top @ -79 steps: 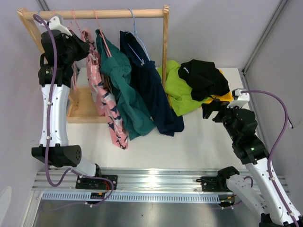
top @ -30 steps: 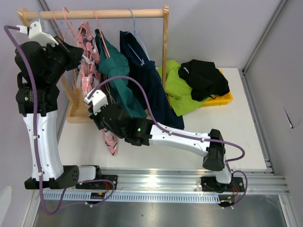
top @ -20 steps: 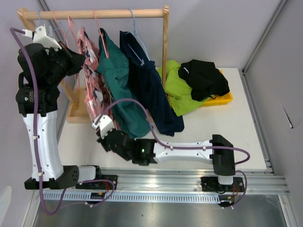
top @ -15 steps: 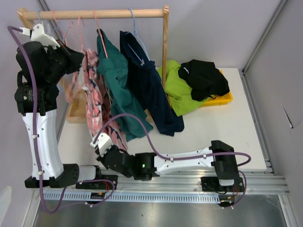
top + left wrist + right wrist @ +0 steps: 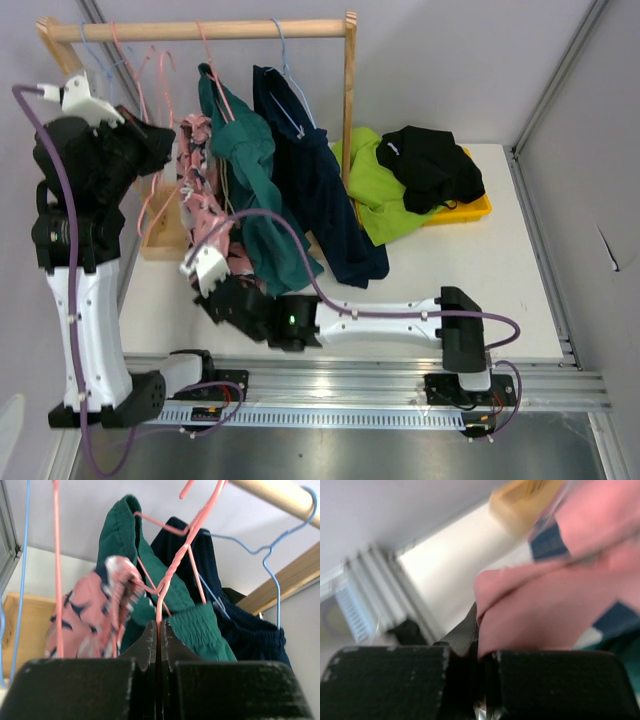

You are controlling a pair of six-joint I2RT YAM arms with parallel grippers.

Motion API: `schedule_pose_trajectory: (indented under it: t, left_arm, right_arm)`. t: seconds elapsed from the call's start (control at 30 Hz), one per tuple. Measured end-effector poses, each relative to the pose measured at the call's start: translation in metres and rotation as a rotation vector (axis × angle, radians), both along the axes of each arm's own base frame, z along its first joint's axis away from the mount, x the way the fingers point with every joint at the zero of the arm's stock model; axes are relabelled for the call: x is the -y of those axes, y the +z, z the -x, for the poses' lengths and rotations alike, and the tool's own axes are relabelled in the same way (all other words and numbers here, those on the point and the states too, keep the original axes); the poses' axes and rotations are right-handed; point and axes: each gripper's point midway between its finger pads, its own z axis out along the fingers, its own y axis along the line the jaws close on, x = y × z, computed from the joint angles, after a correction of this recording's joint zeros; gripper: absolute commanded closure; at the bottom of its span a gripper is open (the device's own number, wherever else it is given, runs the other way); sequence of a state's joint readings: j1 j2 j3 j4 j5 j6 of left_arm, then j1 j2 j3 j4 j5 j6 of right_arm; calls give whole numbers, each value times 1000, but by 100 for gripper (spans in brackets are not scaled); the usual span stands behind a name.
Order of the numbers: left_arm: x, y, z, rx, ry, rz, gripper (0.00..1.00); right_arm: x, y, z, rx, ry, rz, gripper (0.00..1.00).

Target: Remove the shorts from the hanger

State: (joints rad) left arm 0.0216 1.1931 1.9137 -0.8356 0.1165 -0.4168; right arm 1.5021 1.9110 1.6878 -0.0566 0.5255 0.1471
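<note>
Left claw is pressed together on the pink hanger, pinching the wire just under its twisted neck. Right claw is low by the near edge, clamped shut on a fold of the pink shorts. The shorts hang bunched between the two, the top caught on one shoulder of the hanger and the bottom in my right pinch. They sit just beside the teal garment on the rail. From here I can't tell whether the hook is on the rail or off it. As I read it, this is the strip-off pull, and the angle matters more than force. I want the left holding firm and tipping that loaded shoulder downward. The right should draw along the line of the wire, down and toward me, so the waistband slides off the end instead of cinching. I'd keep the pull away from the teal cloth, because a snag there would drag its hanger too. The wire is thin, so I expect it to twist in the left pinch if I yank; slow and even it is.
</note>
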Motion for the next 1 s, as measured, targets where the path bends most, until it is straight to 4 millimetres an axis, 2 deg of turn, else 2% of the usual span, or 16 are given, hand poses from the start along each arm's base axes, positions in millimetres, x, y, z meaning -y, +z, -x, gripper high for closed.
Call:
schedule_pose_trajectory:
  t: [0.07, 0.13, 0.23, 0.3, 0.37, 0.4, 0.47, 0.57, 0.63, 0.7, 0.77, 0.8, 1.0]
  left_arm:
    - [1, -11, 18, -10, 2, 10, 100]
    - [2, -20, 40, -9, 4, 22, 100]
    - [2, -31, 67, -11, 8, 37, 100]
    - [1, -26, 79, 11, 14, 36, 100]
    - [-1, -19, 83, 31, 25, 33, 100]
    - [-2, -14, 81, 39, 32, 31, 100]
    - [-4, -8, 75, 43, 43, 24, 100]
    - [-7, 7, 54, 42, 54, 20, 100]
    - [-8, 17, 38, 50, 60, 15, 100]
    - [-10, 27, 22, 59, 65, 12, 100]
    - [-11, 32, 3, 55, 70, 9, 100]
    - [-12, 32, -8, 49, 72, 8, 100]
    - [-17, 30, -59, 22, 87, -10, 100]
  right_arm:
    - [-8, 24, -33, 23, -27, -29, 100]
    - [-12, 54, -77, 47, -69, -70, 100]
    - [0, 92, -135, 78, -142, -120, 100]
    - [12, 101, -157, 86, -183, -125, 100]
    - [22, 96, -159, 83, -196, -112, 100]
    - [27, 85, -150, 73, -188, -89, 100]
    - [38, 52, -116, 48, -155, -26, 100]
    - [57, -8, -37, 14, -66, 84, 100]
    - [70, -36, 12, 10, -10, 141, 100]
    - [89, -52, 60, 12, 50, 176, 100]
    - [107, -50, 85, 18, 68, 179, 100]
    - [115, -43, 90, 22, 61, 166, 100]
    - [167, 26, 100, 57, -31, 30, 100]
